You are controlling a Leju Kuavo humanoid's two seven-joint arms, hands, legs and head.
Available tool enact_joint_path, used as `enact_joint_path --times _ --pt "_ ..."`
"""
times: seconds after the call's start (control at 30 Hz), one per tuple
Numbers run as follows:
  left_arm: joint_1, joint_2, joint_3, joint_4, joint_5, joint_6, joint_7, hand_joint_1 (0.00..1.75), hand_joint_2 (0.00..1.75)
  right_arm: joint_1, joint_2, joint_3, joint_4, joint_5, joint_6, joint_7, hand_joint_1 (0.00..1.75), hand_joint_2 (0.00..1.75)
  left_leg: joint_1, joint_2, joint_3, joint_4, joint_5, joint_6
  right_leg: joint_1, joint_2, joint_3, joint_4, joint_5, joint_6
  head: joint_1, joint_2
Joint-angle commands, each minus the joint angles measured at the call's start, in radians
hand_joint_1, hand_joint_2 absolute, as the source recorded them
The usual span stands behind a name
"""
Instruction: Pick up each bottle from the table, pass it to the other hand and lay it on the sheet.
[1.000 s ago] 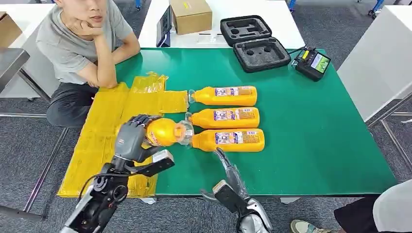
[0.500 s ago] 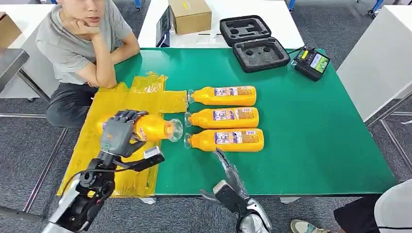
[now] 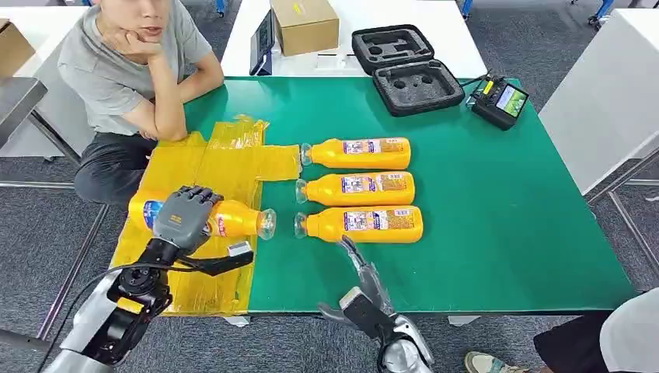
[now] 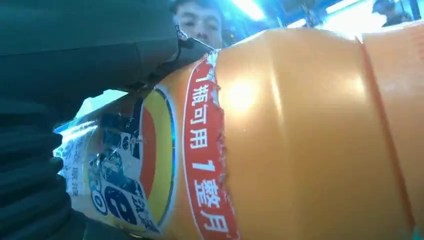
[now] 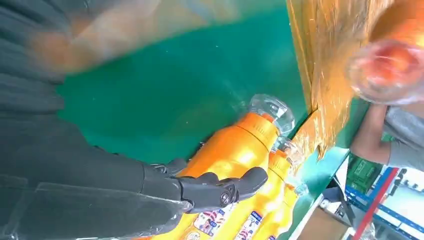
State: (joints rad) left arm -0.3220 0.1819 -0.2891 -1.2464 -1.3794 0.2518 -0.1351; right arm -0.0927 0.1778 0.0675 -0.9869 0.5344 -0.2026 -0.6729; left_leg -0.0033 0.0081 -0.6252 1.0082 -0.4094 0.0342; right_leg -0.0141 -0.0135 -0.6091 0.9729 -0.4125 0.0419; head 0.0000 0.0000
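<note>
My left hand (image 3: 181, 217) grips an orange bottle (image 3: 229, 220) lying sideways over the yellow sheet (image 3: 186, 171), its clear cap (image 3: 266, 224) toward the green table. The same bottle (image 4: 280, 145) looms close in the left wrist view, held by dark fingers (image 4: 30, 170). Three more orange bottles lie in a row on the table: far (image 3: 357, 153), middle (image 3: 357, 188), near (image 3: 361, 224). My right hand (image 3: 364, 273) hangs open just in front of the near bottle, holding nothing; in the right wrist view its fingers (image 5: 215, 189) reach out beside that bottle (image 5: 235, 150).
A person (image 3: 132, 70) sits at the table's far left corner, elbow by the sheet. A black foam case (image 3: 408, 70), a cardboard box (image 3: 305, 23) and a small device with a screen (image 3: 501, 101) lie at the back. The table's right half is bare green.
My left hand has carried the bottle leftward from the green table's edge to over the yellow sheet and lowered it. The right hand has hardly moved.
</note>
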Motion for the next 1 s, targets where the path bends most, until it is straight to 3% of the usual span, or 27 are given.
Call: enact_joint_path --times 0.03,0.33,0.5,0.77,1.0 --pt "-0.087 0.025 -0.061 0.169 -0.008 -0.009 0.008 1.75 1.75 -0.035 0.006 -0.002 0.071 -0.004 0.007 -0.006 0.00 1.75 0.002 -0.001 0.005 0.000 -0.002 -0.002 0.001 0.000 0.005 0.000 -0.002 -0.002 0.000 0.000" --pt "-0.037 0.051 -0.068 0.135 -0.007 -0.053 0.013 1.75 1.75 -0.040 0.000 0.009 0.085 -0.008 0.004 -0.008 0.00 1.75 0.001 0.001 0.004 -0.001 -0.001 -0.002 0.001 0.002 0.004 -0.001 -0.001 -0.001 0.000 0.000" --pt "-0.080 0.044 -0.089 0.208 -0.010 -0.104 0.004 1.75 1.75 -0.046 0.001 0.020 0.093 -0.014 0.006 -0.012 0.00 1.75 0.002 -0.001 0.004 0.000 -0.002 -0.002 0.001 0.000 0.005 0.000 -0.002 -0.002 0.000 0.000" --pt "-0.171 0.097 -0.146 0.347 0.034 -0.144 -0.028 1.71 1.75 -0.078 0.001 0.041 0.156 -0.033 -0.012 -0.025 0.00 1.75 0.002 -0.001 0.001 0.000 0.000 -0.001 0.001 0.000 0.002 0.000 0.000 -0.001 0.000 0.000" --pt "-0.170 0.093 -0.150 0.348 0.036 -0.143 -0.027 1.71 1.75 -0.077 0.000 0.041 0.156 -0.034 -0.012 -0.025 0.00 1.75 0.001 0.000 0.002 -0.001 0.000 -0.002 0.000 0.001 0.002 0.000 0.000 -0.001 0.000 0.000"
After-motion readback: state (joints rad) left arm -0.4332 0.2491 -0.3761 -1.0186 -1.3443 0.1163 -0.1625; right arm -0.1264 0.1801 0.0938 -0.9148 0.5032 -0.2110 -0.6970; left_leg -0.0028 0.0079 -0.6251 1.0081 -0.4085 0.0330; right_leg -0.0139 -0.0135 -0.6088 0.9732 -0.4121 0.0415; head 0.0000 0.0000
